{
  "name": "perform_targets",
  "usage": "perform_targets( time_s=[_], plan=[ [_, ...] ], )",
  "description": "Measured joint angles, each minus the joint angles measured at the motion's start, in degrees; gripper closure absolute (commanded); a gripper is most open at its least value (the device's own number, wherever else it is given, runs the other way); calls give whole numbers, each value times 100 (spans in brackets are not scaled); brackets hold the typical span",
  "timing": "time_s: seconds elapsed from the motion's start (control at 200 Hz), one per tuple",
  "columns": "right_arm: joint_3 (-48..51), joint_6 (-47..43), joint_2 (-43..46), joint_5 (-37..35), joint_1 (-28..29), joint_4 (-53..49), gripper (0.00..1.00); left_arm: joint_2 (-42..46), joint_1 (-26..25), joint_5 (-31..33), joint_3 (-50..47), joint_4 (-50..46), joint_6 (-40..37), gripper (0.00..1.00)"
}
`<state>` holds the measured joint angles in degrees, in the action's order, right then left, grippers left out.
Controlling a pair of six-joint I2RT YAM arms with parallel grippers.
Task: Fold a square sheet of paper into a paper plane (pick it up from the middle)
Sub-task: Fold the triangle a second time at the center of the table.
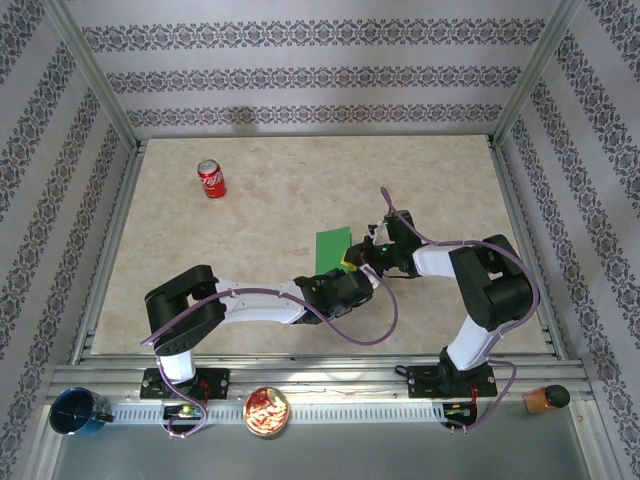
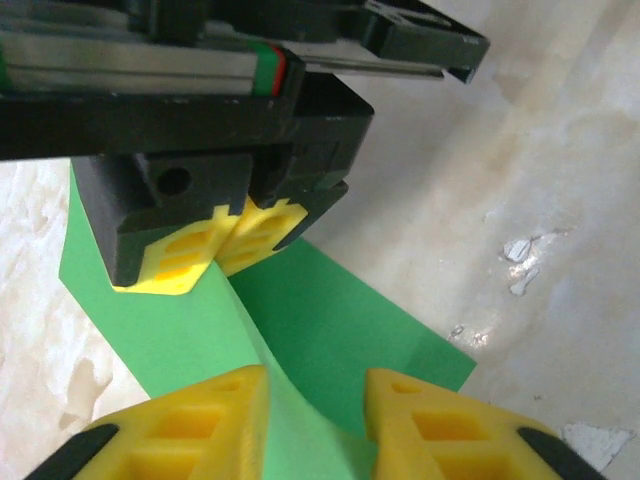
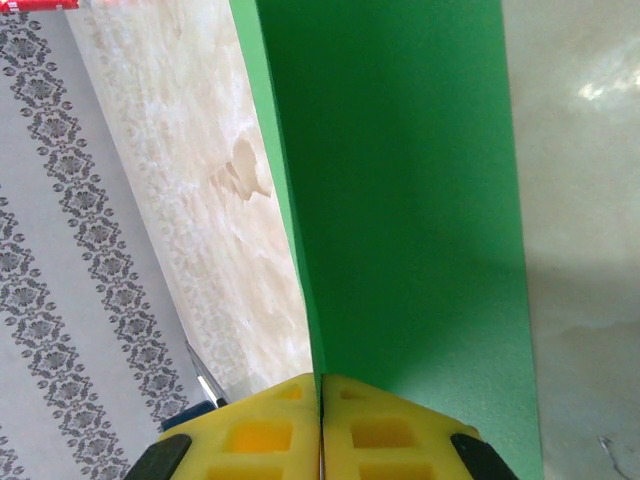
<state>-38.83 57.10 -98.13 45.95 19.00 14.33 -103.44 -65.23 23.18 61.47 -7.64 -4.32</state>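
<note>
Your right gripper [image 3: 320, 385] is pinched shut on the folded green paper [image 1: 331, 247] mid-table, and its raised crease runs straight into your left gripper [image 2: 315, 388], jaws apart astride it.

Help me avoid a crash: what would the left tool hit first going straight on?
Likely the green paper, whose raised fold sits inside the left tool; beyond, the right tool pinches it.

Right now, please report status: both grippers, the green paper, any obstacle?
Right gripper shut on green paper. Left gripper open, astride its raised fold. Soda can far off, back left.
</note>
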Motion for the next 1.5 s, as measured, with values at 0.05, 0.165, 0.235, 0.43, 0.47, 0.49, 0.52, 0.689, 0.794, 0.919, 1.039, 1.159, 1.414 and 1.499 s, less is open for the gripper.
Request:
perform_targets(
  time_s=[0.05, 0.165, 0.235, 0.43, 0.47, 0.49, 0.52, 0.689, 0.794, 0.919, 1.039, 1.159, 1.414, 1.499],
  plan=[
    [0, -2, 4, 0, 0, -13, 90, 0, 9, -9, 7, -13, -2, 82],
    [0, -2, 22, 0, 0, -52, 90, 0, 22, -50, 7, -63, 37, 92],
    [0, -2, 35, -2, 0, -76, 90, 0, 48, -85, 7, -94, 50, 96],
    [0, -2, 70, -2, 0, -85, 87, 2, 157, -321, 7, -120, 162, 100],
    [0, -4, 83, -4, -2, -103, 85, 4, 197, -407, 7, -125, 208, 100],
    [0, -9, 92, -4, -2, -116, 82, 9, 223, -472, 7, -129, 232, 100],
    [0, -33, 111, -11, -2, -146, 76, 17, 269, -566, 7, -138, 295, 100],
    [-4, -348, 505, -348, -61, -743, 62, 273, 708, -1478, -57, -96, 852, 100],
    [-2, -638, 1060, -852, -166, -1331, 58, 579, 1115, -2277, -275, 101, 1322, 100],
    [120, -863, 1838, -1432, -282, -1641, 56, 675, 1519, -3228, -426, 387, 1821, 100],
    [393, -935, 2306, -1692, -315, -1720, 56, 619, 1742, -4050, -511, 621, 2240, 100],
    [636, -901, 2352, -1683, -315, -1729, 63, 466, 1895, -4719, -527, 855, 2627, 100],
    [1034, -697, 2295, -1360, -76, -1606, 93, 337, 2015, -5145, -573, 990, 2992, 100],
    [1045, -625, 2184, -1333, 146, -1563, 97, 337, 2037, -5147, -601, 1005, 3032, 100]
  ],
)
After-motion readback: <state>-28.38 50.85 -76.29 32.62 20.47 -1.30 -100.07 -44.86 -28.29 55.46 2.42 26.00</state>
